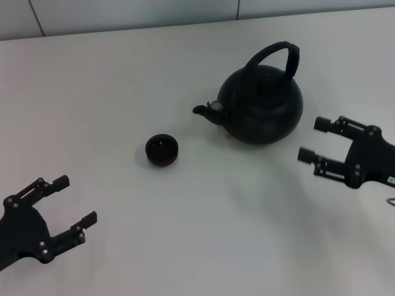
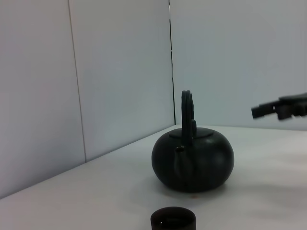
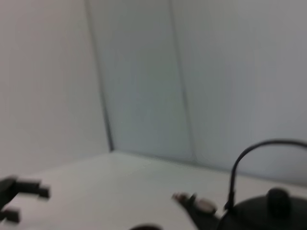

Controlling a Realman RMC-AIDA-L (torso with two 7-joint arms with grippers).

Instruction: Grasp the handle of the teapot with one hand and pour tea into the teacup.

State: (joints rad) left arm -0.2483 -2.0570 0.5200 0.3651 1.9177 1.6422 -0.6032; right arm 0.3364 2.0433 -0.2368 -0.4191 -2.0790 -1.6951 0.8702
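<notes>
The black teapot [image 1: 262, 105] stands on the white table [image 1: 92, 111] at the back right, its spout [image 1: 207, 111] toward the left and its arched handle [image 1: 278, 54] upright. The small black teacup [image 1: 162, 149] sits left of the spout. My right gripper [image 1: 311, 140] is open, right of the teapot and apart from it. My left gripper [image 1: 79, 200] is open and empty at the front left. The left wrist view shows the teapot [image 2: 193, 163], the teacup [image 2: 173, 221] and the far right gripper [image 2: 280, 108]. The right wrist view shows the teapot [image 3: 268, 213] and handle [image 3: 261, 146].
A white wall [image 1: 123, 12] runs along the table's back edge. The left gripper shows far off in the right wrist view [image 3: 19, 199]. A small orange spot [image 1: 229, 137] lies on the table by the teapot's base.
</notes>
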